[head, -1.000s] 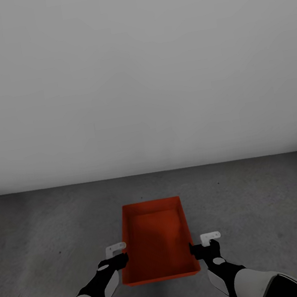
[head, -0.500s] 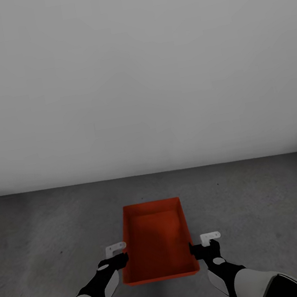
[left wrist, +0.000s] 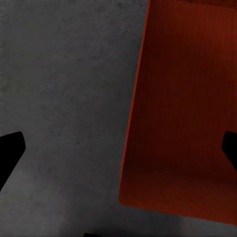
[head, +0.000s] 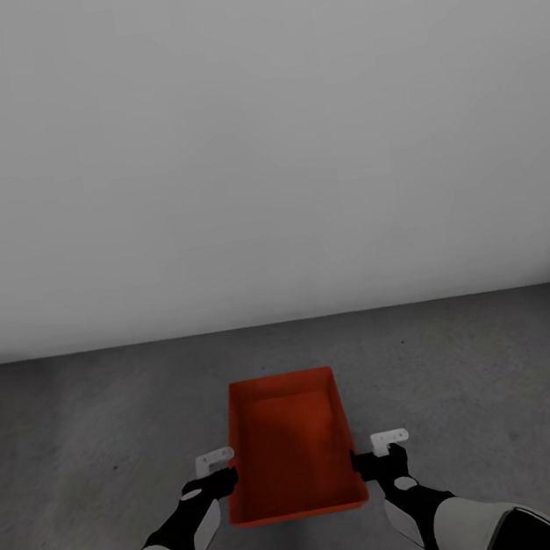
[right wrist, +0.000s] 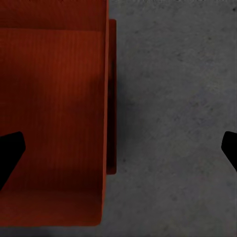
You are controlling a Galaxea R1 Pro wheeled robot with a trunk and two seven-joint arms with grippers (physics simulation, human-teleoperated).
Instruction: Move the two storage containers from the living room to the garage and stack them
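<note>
Straddling container walls, pincers seemingly open.

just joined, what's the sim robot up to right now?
It faces a white wall on the grey concrete floor. An orange-red bin sits between the two arms, open top up. The left claw is at the bin's left wall and the right claw at its right wall; both wrist views show the fingers spread wide across a wall, so both look open. Whether the bin rests on the floor is unclear.
</note>
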